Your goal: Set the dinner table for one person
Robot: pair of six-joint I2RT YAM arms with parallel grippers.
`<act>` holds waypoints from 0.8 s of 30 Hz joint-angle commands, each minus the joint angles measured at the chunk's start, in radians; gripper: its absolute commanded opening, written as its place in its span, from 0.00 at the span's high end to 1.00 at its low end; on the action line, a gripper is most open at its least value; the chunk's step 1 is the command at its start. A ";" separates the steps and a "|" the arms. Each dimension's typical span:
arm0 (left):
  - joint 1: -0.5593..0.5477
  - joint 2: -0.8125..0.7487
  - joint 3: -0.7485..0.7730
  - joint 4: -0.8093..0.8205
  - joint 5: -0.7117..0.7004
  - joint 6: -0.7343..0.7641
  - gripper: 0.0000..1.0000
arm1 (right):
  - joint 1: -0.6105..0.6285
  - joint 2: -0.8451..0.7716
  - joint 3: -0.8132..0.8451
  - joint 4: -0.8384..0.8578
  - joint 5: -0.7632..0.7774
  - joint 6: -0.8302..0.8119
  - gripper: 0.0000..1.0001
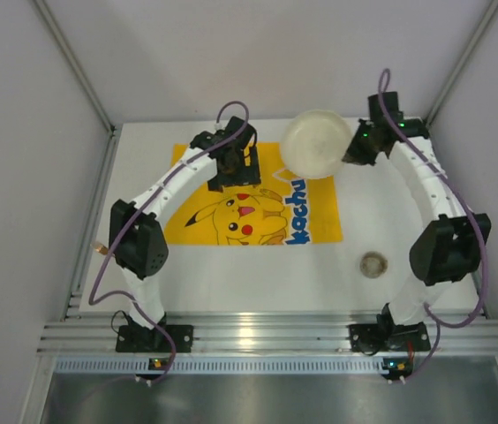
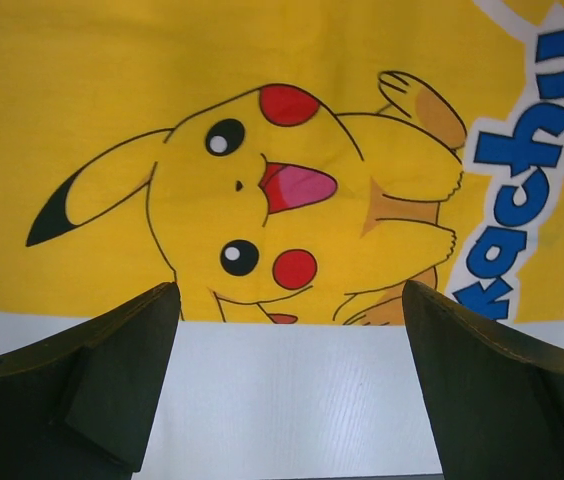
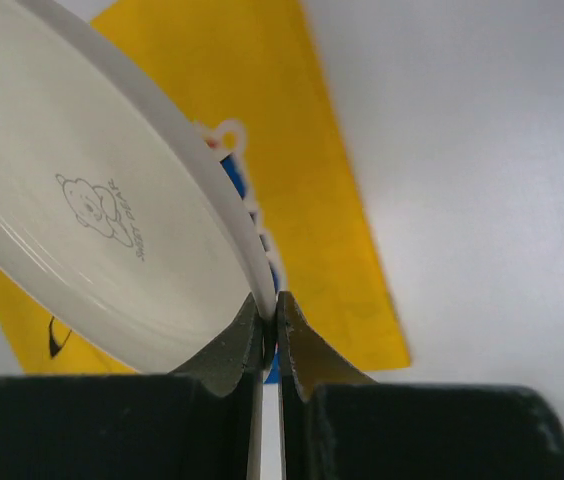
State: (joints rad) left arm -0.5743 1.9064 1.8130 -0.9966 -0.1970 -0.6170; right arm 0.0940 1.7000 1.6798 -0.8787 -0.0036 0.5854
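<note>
The white dinner table [image 1: 381, 208] carries a yellow Pikachu-printed mat [image 1: 196, 212]. My right gripper [image 1: 352, 152] is shut on the rim of a white plate [image 1: 316, 143] and holds it in the air over the mat's far right corner. In the right wrist view the plate [image 3: 92, 220] is tilted, its rim pinched between my fingertips [image 3: 307, 345], the mat [image 3: 302, 180] below. My left gripper [image 1: 234, 166] is open and empty above the mat's far part. The left wrist view shows the mat [image 2: 82, 90] and bare table [image 2: 292, 390] between the fingers [image 2: 112, 380].
A small round brownish object [image 1: 373, 263] lies on the table at the near right, close to the right arm's elbow. Grey walls enclose the table on the left, far and right sides. An aluminium rail [image 1: 258, 336] runs along the near edge.
</note>
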 commanded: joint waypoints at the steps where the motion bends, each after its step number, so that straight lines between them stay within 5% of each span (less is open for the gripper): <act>1: 0.086 -0.072 0.000 -0.045 -0.019 -0.049 0.02 | 0.166 0.103 0.030 -0.045 -0.148 0.043 1.00; 11: 0.225 -0.362 -0.337 0.010 -0.055 -0.078 0.02 | 0.384 0.542 0.495 -0.121 -0.203 0.097 1.00; 18: 0.257 -0.438 -0.417 0.009 -0.051 -0.063 0.02 | 0.394 0.644 0.488 -0.118 -0.234 0.123 1.00; 21: 0.269 -0.449 -0.423 0.012 -0.048 -0.049 0.02 | 0.395 0.635 0.448 -0.118 -0.205 0.103 0.70; 22: 0.271 -0.448 -0.422 0.013 -0.044 -0.044 0.02 | 0.394 0.627 0.437 -0.118 -0.188 0.096 0.49; 23: 0.274 -0.445 -0.420 0.013 -0.041 -0.041 0.02 | 0.392 0.619 0.419 -0.118 -0.174 0.090 0.41; 24: 0.275 -0.438 -0.417 0.018 -0.032 -0.041 0.02 | 0.391 0.604 0.416 -0.118 -0.158 0.076 0.15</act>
State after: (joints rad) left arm -0.3092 1.4940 1.3918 -0.9962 -0.2348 -0.6762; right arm 0.4820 2.3508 2.1113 -0.9878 -0.1989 0.6914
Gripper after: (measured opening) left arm 0.983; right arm 0.666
